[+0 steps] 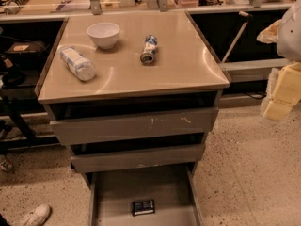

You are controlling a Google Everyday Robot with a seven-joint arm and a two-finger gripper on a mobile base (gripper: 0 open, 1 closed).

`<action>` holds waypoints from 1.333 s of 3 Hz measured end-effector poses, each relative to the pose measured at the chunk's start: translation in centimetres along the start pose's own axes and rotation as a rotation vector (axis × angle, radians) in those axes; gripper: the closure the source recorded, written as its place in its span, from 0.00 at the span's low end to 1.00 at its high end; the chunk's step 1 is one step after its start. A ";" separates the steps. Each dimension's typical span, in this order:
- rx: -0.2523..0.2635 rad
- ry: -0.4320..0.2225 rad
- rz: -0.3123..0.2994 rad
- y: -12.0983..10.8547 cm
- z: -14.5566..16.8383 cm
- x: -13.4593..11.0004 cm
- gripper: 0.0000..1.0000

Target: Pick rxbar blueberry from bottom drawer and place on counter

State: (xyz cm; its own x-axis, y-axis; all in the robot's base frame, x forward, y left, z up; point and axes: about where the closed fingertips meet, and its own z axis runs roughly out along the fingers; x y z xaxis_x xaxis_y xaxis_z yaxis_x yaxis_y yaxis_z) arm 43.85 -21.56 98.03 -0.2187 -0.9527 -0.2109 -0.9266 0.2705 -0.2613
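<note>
The rxbar blueberry, a small dark flat bar with pale lettering, lies on the floor of the bottom drawer, near its front edge. That drawer is pulled out wide. The two shallower drawers above it stand slightly open. The counter is the tan glossy top of the cabinet. My gripper, a white rounded body, shows at the right edge, well away from the drawer.
On the counter stand a white bowl, a clear bottle lying on its side and a blue-white can lying on its side. My gripper's yellow fingers show at the right. A white shoe is on the floor at the lower left.
</note>
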 end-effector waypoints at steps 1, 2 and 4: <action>0.000 0.000 0.000 0.0 0.0 0.0 0.00; -0.032 -0.007 0.029 2.0 1.8 0.2 0.00; -0.222 -0.051 0.064 10.6 11.0 -0.5 0.00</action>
State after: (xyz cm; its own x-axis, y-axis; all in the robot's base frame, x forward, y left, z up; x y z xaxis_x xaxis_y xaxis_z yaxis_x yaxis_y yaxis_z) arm 37.49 -16.65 85.00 -0.2684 -0.9248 -0.2695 -0.9571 0.2876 -0.0337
